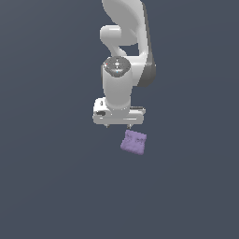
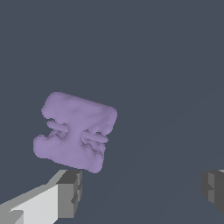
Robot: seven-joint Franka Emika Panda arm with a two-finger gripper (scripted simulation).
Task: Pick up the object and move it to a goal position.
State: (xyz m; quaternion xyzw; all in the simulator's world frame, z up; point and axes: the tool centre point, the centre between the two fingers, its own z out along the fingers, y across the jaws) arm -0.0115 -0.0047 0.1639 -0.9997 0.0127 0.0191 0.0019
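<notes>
Mostly the arm (image 1: 123, 56) is cut off at the top of the exterior view, and the fingertips are barely seen there below the white gripper (image 1: 118, 126). In the wrist view one finger (image 2: 70, 192) is seen in part and the other (image 2: 213, 188) is cropped at the frame edge. The jaws are spread wide apart, with nothing between them.

The object (image 1: 134, 142) is seen just below the gripper and slightly toward the exterior view's right, apart from it, on the plain dark surface (image 1: 46, 186). It is roughly square, so no clear long axis can be told; it sits turned at a slight angle to the frame edges. In the wrist view the object (image 2: 75, 131) shows two short ridges across its middle, lying near one finger and outside the gap. Open dark surface is seen on all sides of it.
</notes>
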